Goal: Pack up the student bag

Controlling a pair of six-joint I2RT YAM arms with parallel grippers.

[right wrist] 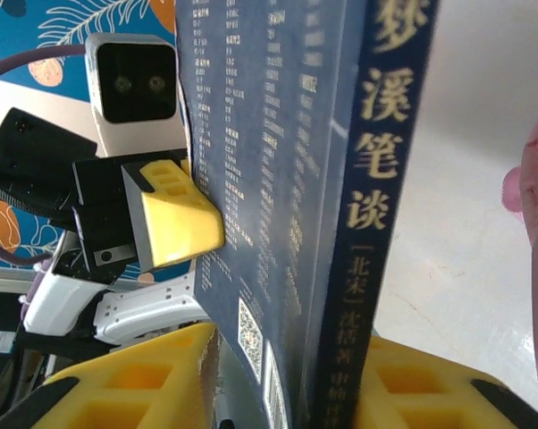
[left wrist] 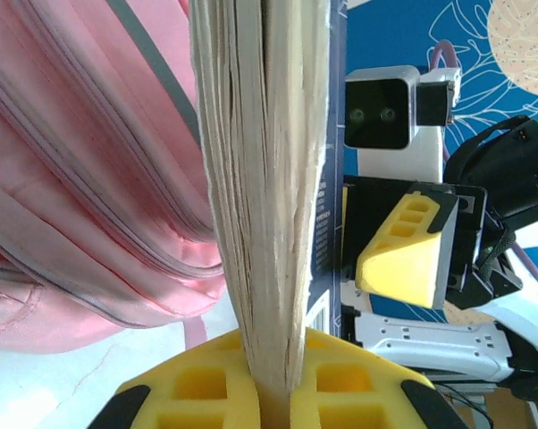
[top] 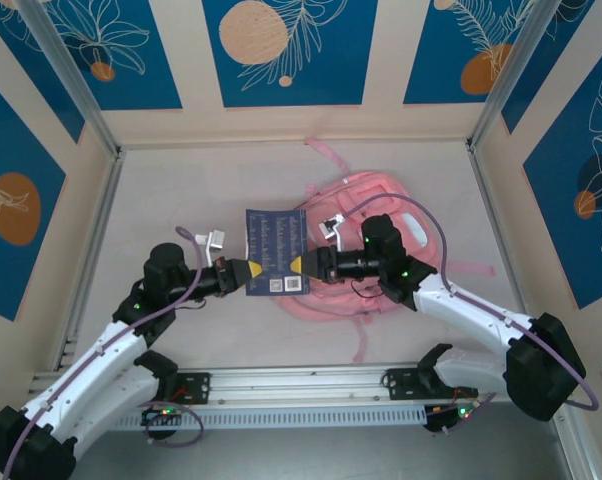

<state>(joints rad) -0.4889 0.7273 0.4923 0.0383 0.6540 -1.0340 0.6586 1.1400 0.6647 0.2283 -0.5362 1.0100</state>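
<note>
A dark blue book (top: 276,250) with gold lettering is held off the table between both arms, just left of the pink student bag (top: 366,190). My left gripper (top: 243,274) is shut on the book's page edge (left wrist: 260,179), its yellow fingers (left wrist: 197,380) pressed on both sides. My right gripper (top: 299,265) sits at the spine (right wrist: 385,161). Its jaws stand apart, with a gap between one yellow finger (right wrist: 135,375) and the back cover (right wrist: 269,134). The bag (left wrist: 81,179) lies flat under the right arm, zips showing.
A loose pink strap (top: 361,345) trails toward the metal rail (top: 301,385) at the near edge. Another strap (top: 326,152) reaches toward the back wall. Bare white table (top: 181,190) lies left of the book, enclosed by patterned walls.
</note>
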